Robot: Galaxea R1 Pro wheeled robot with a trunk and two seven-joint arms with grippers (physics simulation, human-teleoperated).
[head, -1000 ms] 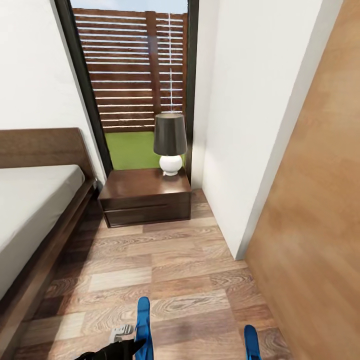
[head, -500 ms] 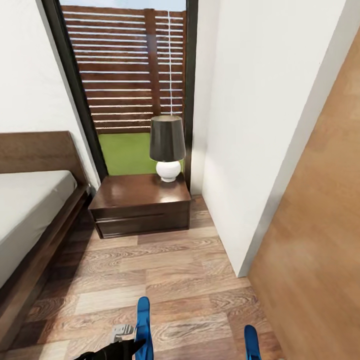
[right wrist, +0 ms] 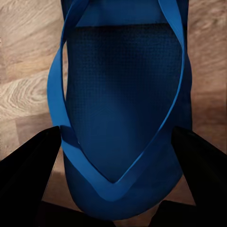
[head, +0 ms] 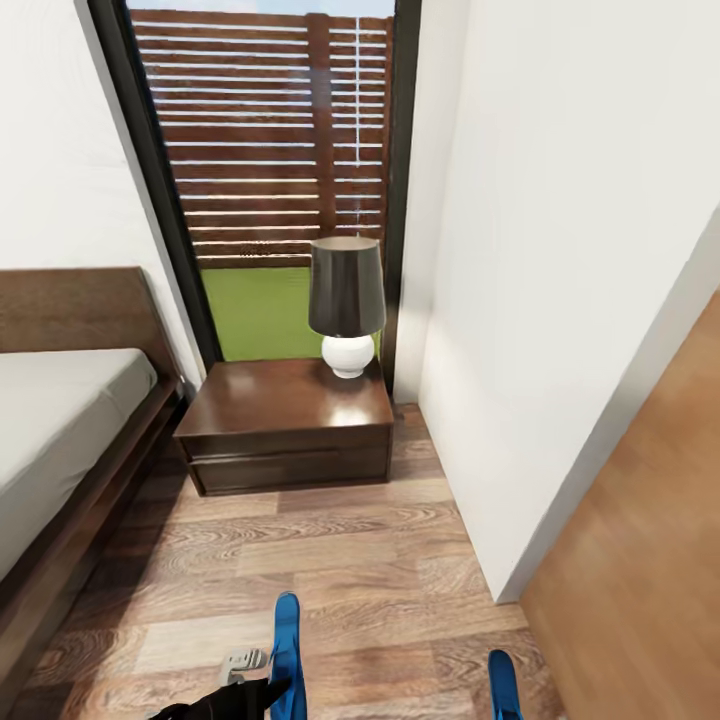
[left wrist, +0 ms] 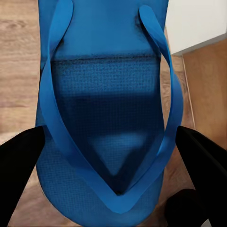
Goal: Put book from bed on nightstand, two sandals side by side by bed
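Observation:
Each gripper holds one bright blue sandal. My left gripper point(left wrist: 111, 135) is shut on a sandal point(left wrist: 106, 66), its black fingers point(left wrist: 21, 170) pressing the sole's two edges; that sandal point(head: 287, 648) pokes up at the bottom of the head view. My right gripper point(right wrist: 117, 132) is shut on the other sandal point(right wrist: 124, 71), whose tip point(head: 503, 684) shows at the lower right. The bed point(head: 60, 430) with its dark frame runs along the left. A dark-brown nightstand point(head: 285, 425) stands beside it, ahead of me. The book is out of view.
A lamp point(head: 346, 300) with a dark shade and white base stands on the nightstand's back right corner. Behind is a tall window point(head: 270, 170) onto fence and grass. A white wall point(head: 560, 300) and a wooden panel point(head: 650, 560) close the right side. Plank floor point(head: 330, 560) lies between.
The camera has moved: the wooden panel at the right takes up less of the view and the nightstand sits slightly lower. Both sandals keep their place at the bottom edge.

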